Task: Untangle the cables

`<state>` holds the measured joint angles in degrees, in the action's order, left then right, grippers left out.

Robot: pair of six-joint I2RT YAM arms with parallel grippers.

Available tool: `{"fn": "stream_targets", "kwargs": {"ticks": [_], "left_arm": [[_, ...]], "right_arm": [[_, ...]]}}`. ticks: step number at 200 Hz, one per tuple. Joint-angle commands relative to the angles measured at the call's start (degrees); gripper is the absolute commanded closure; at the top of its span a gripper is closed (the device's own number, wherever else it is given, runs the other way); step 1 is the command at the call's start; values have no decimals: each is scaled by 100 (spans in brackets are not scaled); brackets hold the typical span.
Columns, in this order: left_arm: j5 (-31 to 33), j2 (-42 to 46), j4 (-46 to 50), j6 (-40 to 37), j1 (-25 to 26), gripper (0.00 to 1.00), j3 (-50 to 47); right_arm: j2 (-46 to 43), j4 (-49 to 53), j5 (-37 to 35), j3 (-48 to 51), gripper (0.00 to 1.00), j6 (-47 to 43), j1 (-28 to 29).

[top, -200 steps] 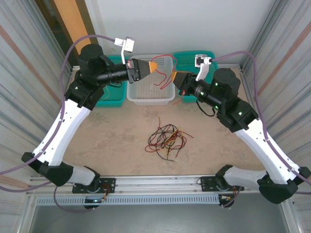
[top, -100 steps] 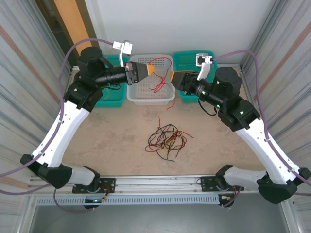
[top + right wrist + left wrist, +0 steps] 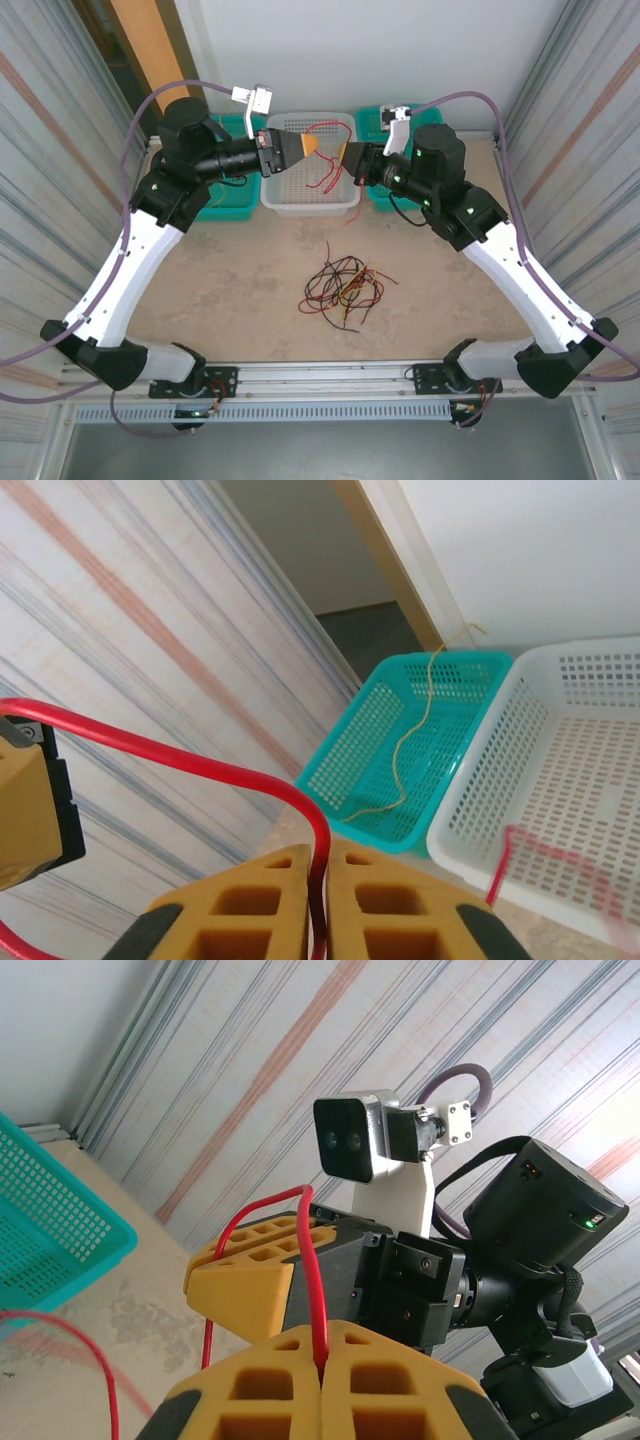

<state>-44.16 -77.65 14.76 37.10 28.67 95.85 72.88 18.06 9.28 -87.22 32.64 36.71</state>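
Red cable (image 3: 318, 1270), white basket (image 3: 305, 205)

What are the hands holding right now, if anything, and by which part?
Both hold one red cable. The left hand and the right hand each pinch it between shut fingertips, a short arch apart; its loose lengths hang over the white basket.

Jaws pinch a red cable (image 3: 320, 860); teal basket (image 3: 358, 742) beyond.

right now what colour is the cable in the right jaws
Red. It shows best in the right wrist view, where the cable arcs in from the left.
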Motion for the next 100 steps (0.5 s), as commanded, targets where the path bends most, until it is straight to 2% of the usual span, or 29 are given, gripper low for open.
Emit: {"fn": "stream_targets", "kwargs": {"ticks": [1,30,37,49,61,73,100], "left_arm": [[-154,189,-110,-155,-61,100,-39],[90,189,179,-444,-107,100,-99],[252,182,380,-627,-107,87,-103],[569,204,676,-892,-107,55,-206],[806,248,856,-1121,-101,39,-392],[947,291,939,-1215,-101,31,-631],[1234,394,1080,-1310,-98,27,-1154]], "right_arm": [[-95,22,18,-36,100,-80,-19],[-283,148,-79,64,100,-134,-157],[-332,218,-135,52,100,-159,-202],[-370,434,-253,-32,100,-196,-349],[-371,629,-269,-162,100,-184,-598],[-342,769,-218,-316,100,-169,-875],[26,1085,64,-866,100,-149,-1629]]}}
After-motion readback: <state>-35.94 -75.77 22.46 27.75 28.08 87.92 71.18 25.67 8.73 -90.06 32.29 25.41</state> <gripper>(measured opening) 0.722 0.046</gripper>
